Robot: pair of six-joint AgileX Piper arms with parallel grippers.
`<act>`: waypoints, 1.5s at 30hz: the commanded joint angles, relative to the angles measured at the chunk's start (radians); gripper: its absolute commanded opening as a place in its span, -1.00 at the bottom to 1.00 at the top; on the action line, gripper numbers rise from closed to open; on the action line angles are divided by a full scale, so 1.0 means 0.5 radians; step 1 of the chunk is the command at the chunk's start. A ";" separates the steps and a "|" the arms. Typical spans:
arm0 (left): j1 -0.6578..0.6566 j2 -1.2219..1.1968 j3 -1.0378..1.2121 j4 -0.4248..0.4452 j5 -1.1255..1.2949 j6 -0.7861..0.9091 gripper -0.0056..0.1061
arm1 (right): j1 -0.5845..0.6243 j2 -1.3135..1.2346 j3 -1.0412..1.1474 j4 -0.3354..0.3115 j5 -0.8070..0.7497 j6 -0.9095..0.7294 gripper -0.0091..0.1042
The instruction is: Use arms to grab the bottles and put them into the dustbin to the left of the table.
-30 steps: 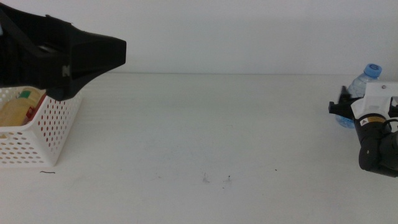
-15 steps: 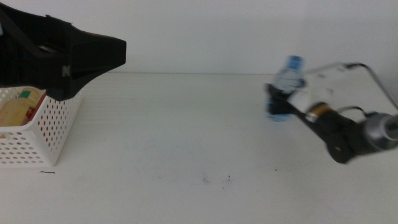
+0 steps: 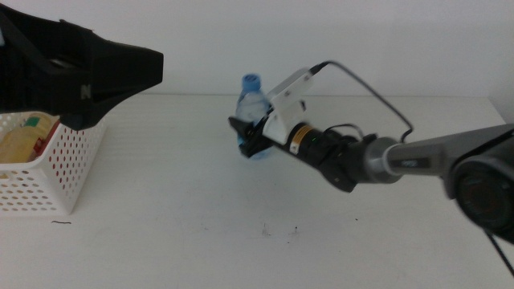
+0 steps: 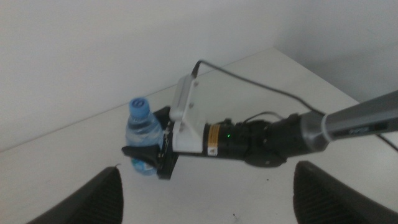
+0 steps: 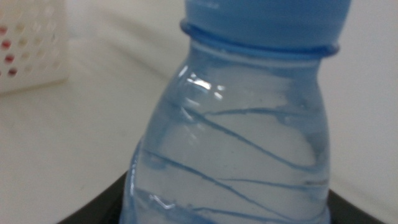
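Carried leftward since a moment ago, the water bottle [image 3: 252, 116] now hangs over the table's [image 3: 241, 201] middle, upright, blue cap up, pinched low on its body between the right gripper's [image 3: 248, 138] jaws, which are closed onto it. Open tabletop lies ahead of that claw. Well beyond it waits the dustbin [image 3: 60, 172], with a yellow tea bottle [image 3: 20, 143] inside. Above the bin hovers the left gripper [image 4: 205, 186], jaws spread wide, holding nothing.

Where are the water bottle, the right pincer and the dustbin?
water bottle [image 3: 252, 103]: middle view, on its clear shoulder below the blue cap.
right pincer [image 3: 249, 138]: middle view, between its dark tips, shut around the bottle's lower body.
dustbin [image 3: 74, 160]: middle view, on its perforated white side wall.
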State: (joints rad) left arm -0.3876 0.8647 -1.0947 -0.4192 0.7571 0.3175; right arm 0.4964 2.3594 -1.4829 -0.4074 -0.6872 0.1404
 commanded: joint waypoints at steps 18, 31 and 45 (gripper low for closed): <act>-0.003 -0.006 -0.010 0.003 -0.027 -0.001 0.78 | 0.040 0.096 -0.127 -0.373 -0.075 0.602 0.76; -0.003 -0.006 -0.010 0.003 -0.027 -0.001 0.78 | -0.188 -0.077 -0.086 -1.106 0.137 1.349 0.75; -0.003 -0.006 -0.010 0.003 -0.027 -0.005 0.78 | -0.208 -0.238 -0.083 -2.270 0.115 2.300 0.75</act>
State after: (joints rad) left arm -0.3876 0.8647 -1.0947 -0.4192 0.7571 0.3175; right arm 0.3864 2.2600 -1.5290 -1.5258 -0.6147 1.2774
